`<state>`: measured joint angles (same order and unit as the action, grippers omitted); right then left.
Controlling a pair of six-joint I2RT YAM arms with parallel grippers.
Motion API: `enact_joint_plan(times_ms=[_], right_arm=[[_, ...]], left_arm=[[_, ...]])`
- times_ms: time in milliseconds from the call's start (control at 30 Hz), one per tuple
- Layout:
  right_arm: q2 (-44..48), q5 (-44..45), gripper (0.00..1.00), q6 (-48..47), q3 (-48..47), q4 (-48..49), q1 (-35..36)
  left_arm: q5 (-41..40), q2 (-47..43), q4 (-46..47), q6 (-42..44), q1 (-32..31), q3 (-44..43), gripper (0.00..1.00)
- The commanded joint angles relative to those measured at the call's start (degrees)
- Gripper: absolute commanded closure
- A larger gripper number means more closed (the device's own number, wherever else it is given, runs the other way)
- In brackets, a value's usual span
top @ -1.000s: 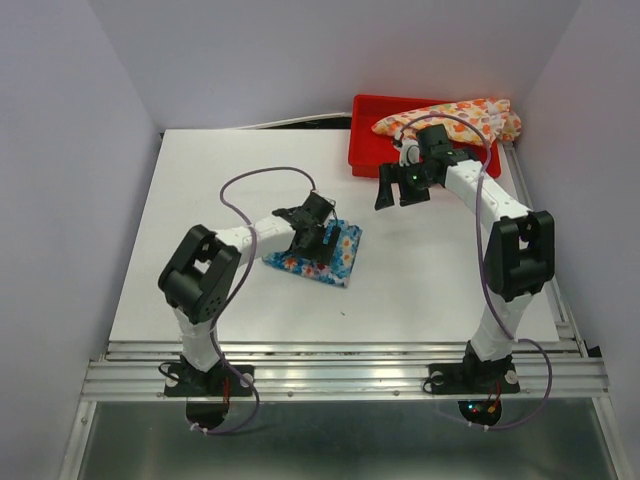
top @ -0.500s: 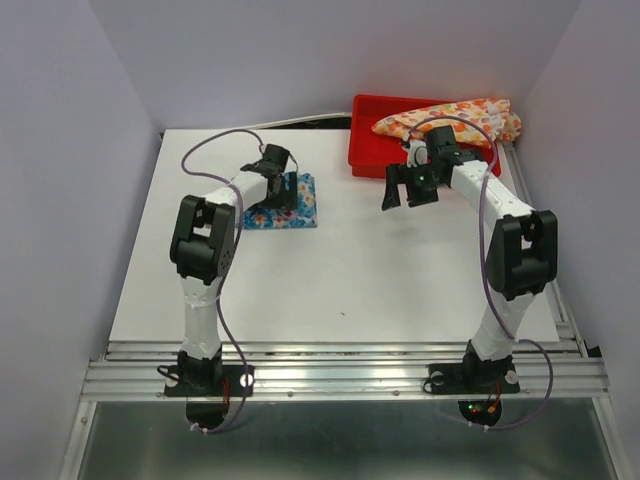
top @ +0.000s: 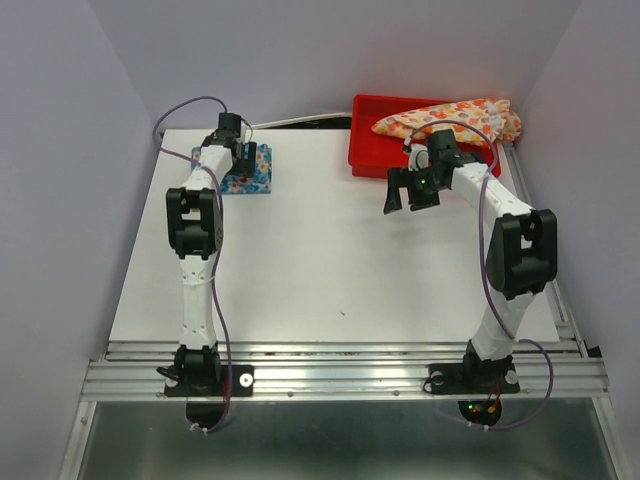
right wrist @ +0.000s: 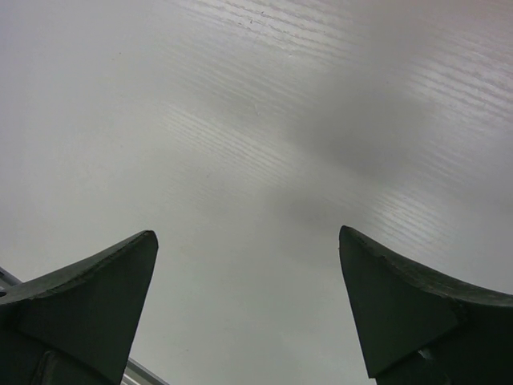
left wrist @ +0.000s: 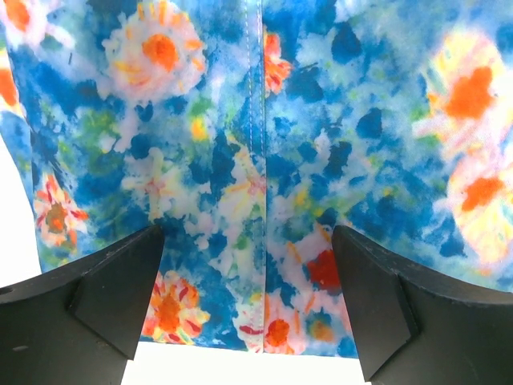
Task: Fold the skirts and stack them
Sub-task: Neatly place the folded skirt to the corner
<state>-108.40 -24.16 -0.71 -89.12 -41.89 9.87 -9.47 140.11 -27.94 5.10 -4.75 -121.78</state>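
Lying upper left, seemingly as stack base, blue skirt point(top: 260, 172) sits beneath wide left fingers point(left wrist: 104, 297); right fingers point(right wrist: 80, 297) gape empty.

White links and chunky black joint housings on left arm point(top: 193, 295) and right arm point(top: 495, 325). Thin purple cable point(top: 181, 106) looped along each. Black base plates point(top: 205, 380). Matte black, wedge-shaped fingers point(left wrist: 104, 297), tapering to blunt tips. Small red and green lights point(top: 470, 408) below the right base.
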Motion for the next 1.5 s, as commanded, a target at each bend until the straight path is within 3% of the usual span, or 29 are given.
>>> enact_joint_plan(times_ms=[0,300,600,733,1000,1133,1233,1367,1467], right_arm=[[0.0,-0.6,0.00,-0.7,0.2,2.1,-1.0],[0.4,-1.0,0.00,-0.3,1.5,2.7,-1.0],[2.0,-1.9,0.00,0.5,2.8,3.4,-1.0],[3.5,-1.9,0.00,0.5,3.3,3.7,-1.0],[7.1,-2.7,0.00,3.3,1.2,5.5,-1.0],[9.3,-1.4,0.00,2.2,-0.4,5.9,-1.0],[11.6,1.0,0.00,1.6,-1.6,6.9,-1.0],[14.0,4.8,0.00,-0.5,-3.9,6.9,-2.2],[14.9,8.6,0.00,-2.4,-5.7,8.0,-3.6]], left_arm=[[-1.2,5.8,-5.2,11.0,0.8,-5.3,0.02],[-0.1,8.0,-1.1,9.6,1.3,-8.8,0.02],[4.3,6.1,3.5,14.3,2.5,-8.0,0.02],[2.6,3.5,7.4,18.4,2.5,-6.7,0.02],[-4.6,-12.7,20.5,22.0,2.3,-6.4,0.02],[-0.8,-22.0,21.9,22.7,2.1,-5.9,0.02],[1.3,-30.3,20.5,18.8,1.6,-2.3,0.02],[10.2,-38.4,8.3,16.5,-0.6,1.4,0.02],[14.2,-46.6,1.6,12.8,-2.7,8.9,0.01]])
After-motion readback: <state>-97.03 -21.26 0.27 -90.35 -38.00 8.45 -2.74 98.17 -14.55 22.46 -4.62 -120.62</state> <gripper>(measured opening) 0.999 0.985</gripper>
